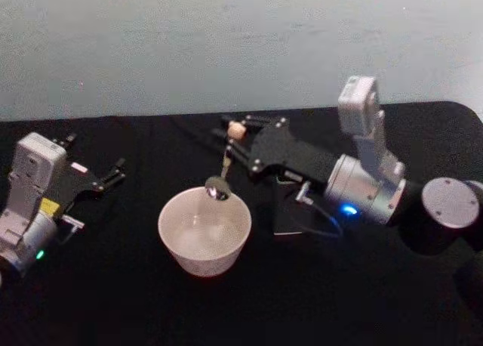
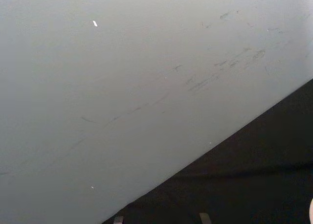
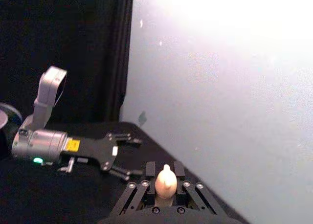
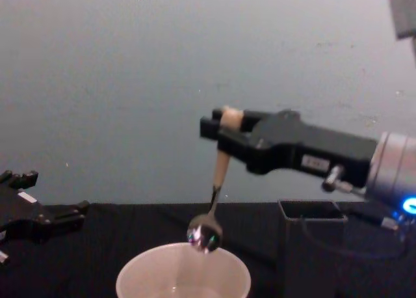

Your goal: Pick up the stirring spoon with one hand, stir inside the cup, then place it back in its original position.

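Chest view: right pincer (image 4: 224, 123) clamps the stirring spoon (image 4: 220, 171) by its peach handle, bowl hanging just above the cup (image 4: 182, 275), stirred and lifting away to be put back; dark holder (image 4: 311, 246) waits alongside; left pincer (image 1: 96, 156) parked, spread open

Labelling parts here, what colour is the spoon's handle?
The stirring spoon's handle is pale peach; the chest view shows it best.

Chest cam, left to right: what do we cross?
Black left gripper → cream-white round cup → tall dark grey square holder box. Left out: the peach-handled spoon and the right gripper holding it, both over the cup.
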`<state>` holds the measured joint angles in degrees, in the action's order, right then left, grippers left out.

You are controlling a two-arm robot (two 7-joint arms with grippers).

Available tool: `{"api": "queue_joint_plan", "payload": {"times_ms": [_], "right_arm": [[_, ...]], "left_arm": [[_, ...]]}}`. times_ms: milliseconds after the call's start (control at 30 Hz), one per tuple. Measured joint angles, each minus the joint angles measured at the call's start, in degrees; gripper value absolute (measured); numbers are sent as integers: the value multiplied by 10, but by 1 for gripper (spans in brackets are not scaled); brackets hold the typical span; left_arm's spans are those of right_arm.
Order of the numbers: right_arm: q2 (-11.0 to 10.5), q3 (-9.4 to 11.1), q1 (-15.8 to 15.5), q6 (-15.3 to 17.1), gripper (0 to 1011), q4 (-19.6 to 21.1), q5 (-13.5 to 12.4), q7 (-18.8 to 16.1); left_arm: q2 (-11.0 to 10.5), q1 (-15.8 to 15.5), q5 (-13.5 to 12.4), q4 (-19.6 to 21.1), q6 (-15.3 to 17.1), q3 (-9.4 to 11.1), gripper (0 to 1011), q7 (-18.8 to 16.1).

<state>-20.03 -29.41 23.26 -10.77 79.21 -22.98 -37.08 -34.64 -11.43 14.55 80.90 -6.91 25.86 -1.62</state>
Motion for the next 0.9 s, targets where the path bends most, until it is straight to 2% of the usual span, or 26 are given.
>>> {"api": "queue_joint_plan", "payload": {"times_ms": [533,900], "right_arm": [[-59,59,-15,-18,214,63,-32,11],[-87,79,-34,-18,214,79,-27,22]], "left_arm": [[0,0,0,0,0,0,1001,0],[0,0,0,0,0,0,1001,0]]}}
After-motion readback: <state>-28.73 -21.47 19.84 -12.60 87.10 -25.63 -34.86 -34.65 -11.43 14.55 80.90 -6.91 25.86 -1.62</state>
